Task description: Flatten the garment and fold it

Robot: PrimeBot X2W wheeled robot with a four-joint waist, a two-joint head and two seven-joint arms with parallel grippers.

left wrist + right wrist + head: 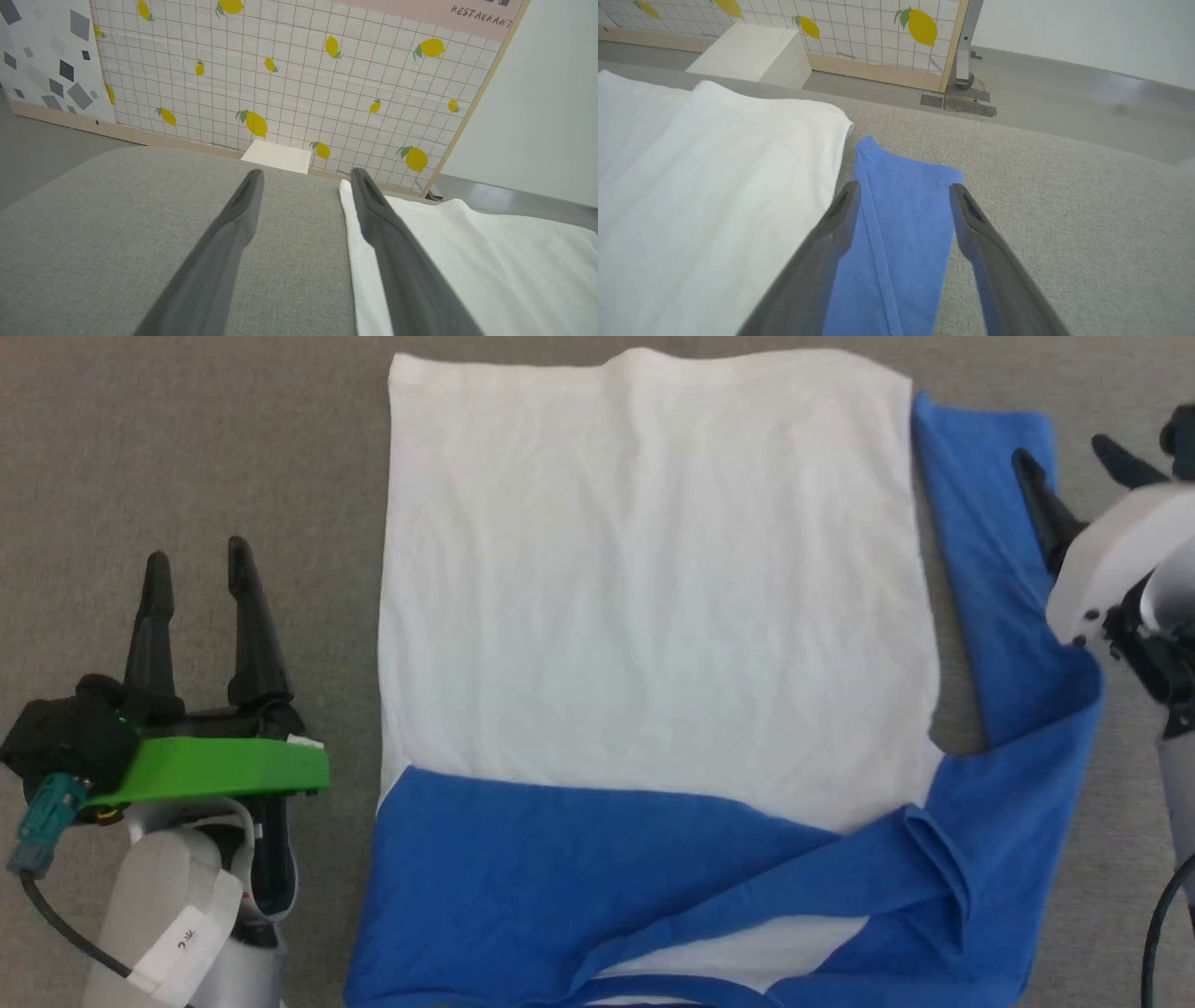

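Here's the garment [653, 569], spread out on the grey tabletop [187, 429] and taking up the whole middle of the head view. The white body runs from the top edge down past the centre and lies fairly smooth with fine wrinkles. A broad blue band crosses the bottom of the frame. There are creases and overlapping folds bunched at the lower right. From there a blue sleeve [990, 569] climbs up the right side of the frame, with a thin wedge of bare tabletop between it and the white edge.

Over at the lower left sits the left hand [198, 553], fingers spread wide and nothing between them. It is held above open tabletop, just beside the garment's left edge. In the left wrist view one finger overlaps the white hem, but it doesn't touch.

Now the right hand [1064, 448], at the upper right. It too is fully spread and grips nothing. In the right wrist view its two fingers straddle the sleeve's cuff end, with blue fabric showing in the gap. Whether the tips touch the cloth, I can't say.

Beyond the tabletop stand a lemon-print panel [303, 84] and a white box [278, 156] on the floor [1064, 102].
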